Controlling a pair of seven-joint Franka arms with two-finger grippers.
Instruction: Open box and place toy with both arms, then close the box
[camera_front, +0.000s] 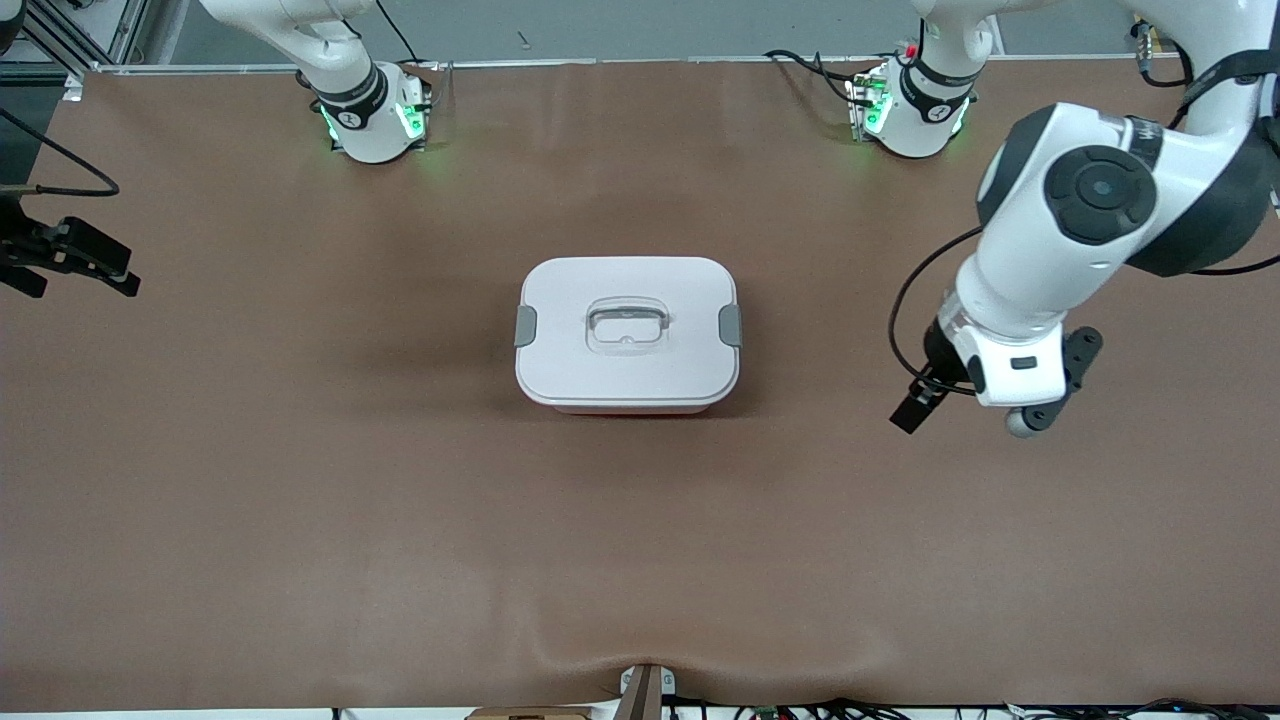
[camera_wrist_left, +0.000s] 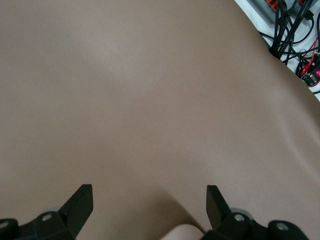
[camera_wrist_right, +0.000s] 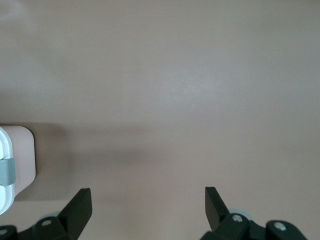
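Observation:
The box (camera_front: 627, 335) stands shut in the middle of the table, with its white lid on, grey clips (camera_front: 525, 326) at both ends and the clear handle (camera_front: 626, 327) lying flat. Its pink base shows only as a thin strip under the lid. One end of the box shows in the right wrist view (camera_wrist_right: 15, 167). The toy is out of view. My left gripper (camera_front: 970, 410) is open and empty over bare table toward the left arm's end (camera_wrist_left: 149, 192). My right gripper (camera_front: 80, 275) is open and empty at the right arm's end of the table (camera_wrist_right: 147, 195).
The brown table mat (camera_front: 300, 500) is bare all around the box. The two arm bases (camera_front: 370, 115) stand along the edge farthest from the front camera. Cables (camera_wrist_left: 295, 30) lie past the table's edge in the left wrist view.

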